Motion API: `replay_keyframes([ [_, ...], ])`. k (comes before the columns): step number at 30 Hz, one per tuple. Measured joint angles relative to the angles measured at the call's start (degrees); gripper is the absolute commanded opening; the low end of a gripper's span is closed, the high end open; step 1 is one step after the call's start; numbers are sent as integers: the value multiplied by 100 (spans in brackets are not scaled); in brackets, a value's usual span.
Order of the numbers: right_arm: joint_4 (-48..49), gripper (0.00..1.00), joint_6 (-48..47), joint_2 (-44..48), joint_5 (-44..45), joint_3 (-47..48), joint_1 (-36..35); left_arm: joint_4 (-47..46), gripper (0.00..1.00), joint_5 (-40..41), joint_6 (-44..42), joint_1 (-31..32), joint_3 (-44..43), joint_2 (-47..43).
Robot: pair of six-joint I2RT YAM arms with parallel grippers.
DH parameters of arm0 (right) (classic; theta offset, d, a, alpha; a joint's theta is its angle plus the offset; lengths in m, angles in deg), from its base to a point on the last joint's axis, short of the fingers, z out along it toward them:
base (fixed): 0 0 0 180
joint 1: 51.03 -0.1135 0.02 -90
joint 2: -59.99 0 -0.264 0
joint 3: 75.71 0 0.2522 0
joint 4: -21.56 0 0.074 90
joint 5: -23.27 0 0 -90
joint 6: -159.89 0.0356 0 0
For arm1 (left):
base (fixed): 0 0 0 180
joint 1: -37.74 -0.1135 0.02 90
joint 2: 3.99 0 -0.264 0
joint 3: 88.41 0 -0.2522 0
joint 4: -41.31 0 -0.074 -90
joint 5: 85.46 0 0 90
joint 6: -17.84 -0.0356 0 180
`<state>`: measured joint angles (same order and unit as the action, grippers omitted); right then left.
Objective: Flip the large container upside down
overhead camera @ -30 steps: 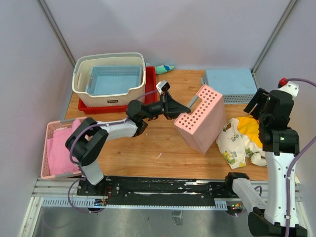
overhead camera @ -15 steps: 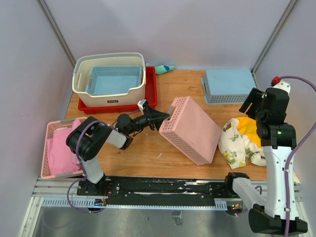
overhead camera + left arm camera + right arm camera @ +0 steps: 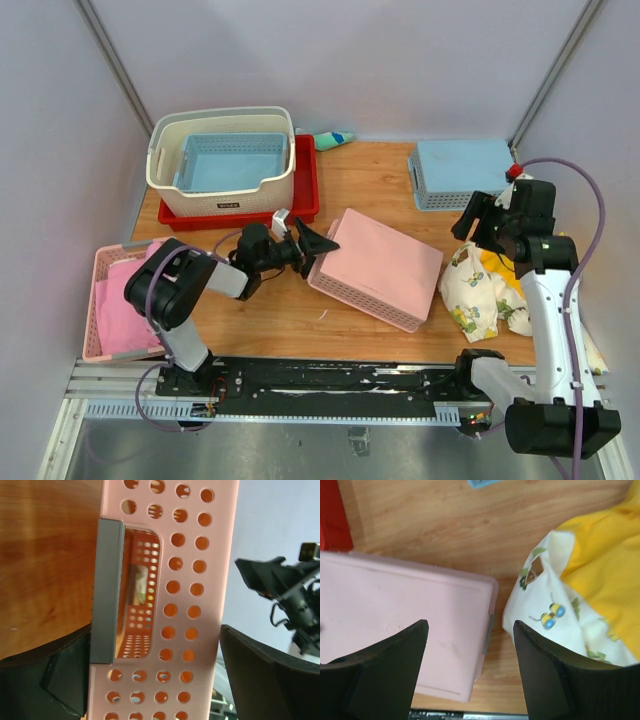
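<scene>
- Pink basket (image 3: 385,265): round holes, grey handle (image 3: 107,590).
- Cream basket (image 3: 160,165), light-blue basket (image 3: 230,165) inside.
- Red tray (image 3: 308,185).
- Cloth (image 3: 478,285): white with small prints, part yellow.
- Table (image 3: 360,190): brown wood grain.

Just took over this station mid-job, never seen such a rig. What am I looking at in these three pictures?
Two robot arms are bolted at the table's near edge. The overhead picture looks down from behind them; the other two come from wrist cameras. The left gripper is open, fingers straddling the handle end of the pink container, which lies base up. The right gripper hovers open near a cloth pile, holding nothing. At the back: a cream basket holding a blue basket, on a red tray.
</scene>
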<state>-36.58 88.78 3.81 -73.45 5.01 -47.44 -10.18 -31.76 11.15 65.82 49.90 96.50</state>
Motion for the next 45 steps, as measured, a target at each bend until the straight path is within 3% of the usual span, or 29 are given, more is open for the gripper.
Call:
replay_keyframes([
  [3, -138, 72, 4, -11, -555, -503, 0, 1775, 99, 286, -1088, 2, -380, -485],
  [8, -380, 72, 15, 101, -1091, -1169, 0, 3912, 99, 1025, -2511, 0, -1067, -1231],
  [16, -345, 72, 155, 87, -1797, -1910, 0, 5886, 99, 1921, -3803, 70, -1823, -1624],
  [23, -308, 72, 201, -127, -2048, -1998, 0, 7401, 99, 2782, -4854, 527, -2190, -1790],
  [31, -214, 72, 251, -76, -2138, -2157, 0, 8133, 99, 3156, -5259, 619, -2555, -2400],
  [35, -170, 72, 420, 111, -2253, -2625, -7, 8220, 99, 2968, -5230, 807, -2472, -2529],
  [40, -79, 72, 693, 306, -2354, -2944, -13, 8105, 99, 2479, -4968, 1515, -2199, -2459],
  [45, 258, 71, 903, 273, -2420, -2975, -15, 7611, 99, 2041, -4693, 1676, -2133, -1875],
])
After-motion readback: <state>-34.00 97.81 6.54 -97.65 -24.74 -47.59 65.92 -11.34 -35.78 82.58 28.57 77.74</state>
